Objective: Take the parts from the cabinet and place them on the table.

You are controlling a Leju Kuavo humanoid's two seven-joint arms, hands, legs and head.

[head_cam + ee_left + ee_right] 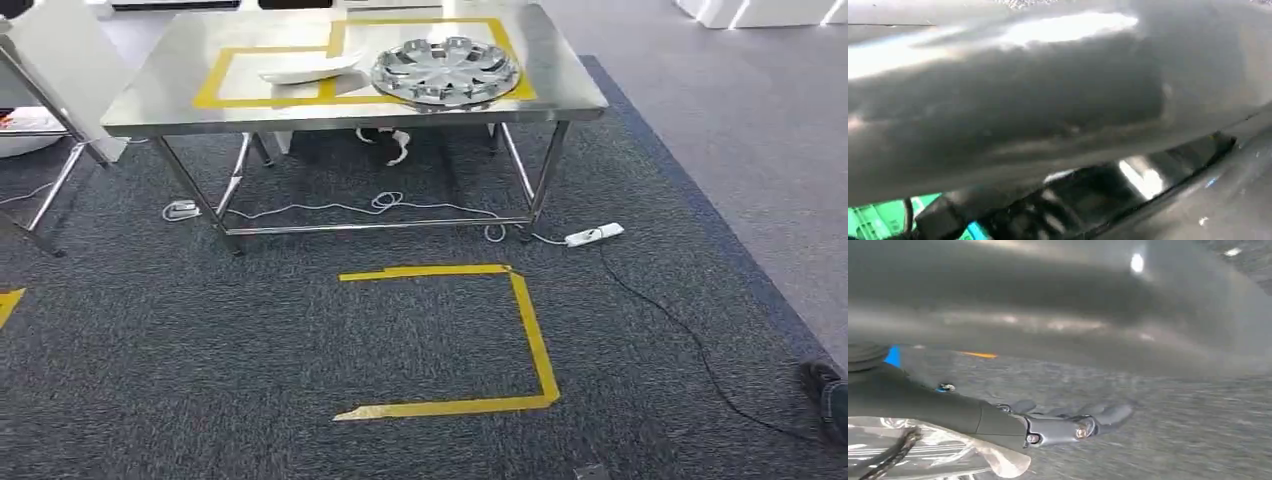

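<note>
From my head view, the counter (150, 100) is a stainless steel surface on tubular legs, standing on dark grey carpet (250, 340). Yellow tape (215, 80) marks two adjoining rectangles on the counter top. A silver wheel cover (445, 70) lies flat on the counter, overlapping the tape outline on the side nearer the grey floor strip (720, 110). A white curved part (310, 68) lies just beside the wheel cover, on the opposite side, straddling the tape line between the two rectangles. The two parts are close together but I cannot tell whether they touch.

Below the counter, a white cable (380, 205) runs across the carpet to a white power strip (594, 235), and a black cable (690, 340) leads away from the strip. In front of the counter, a partial yellow tape outline (530, 330) is marked on the carpet. A person's dark shoe (825, 385) rests on the carpet beyond the black cable.

My right robot hand (1068, 425) hangs over the carpet with its fingers (1113, 414) extended and apart, holding nothing. The left wrist view is blurred; I cannot tell the state of my left robot hand.

No legible writing, brand or label is visible.
</note>
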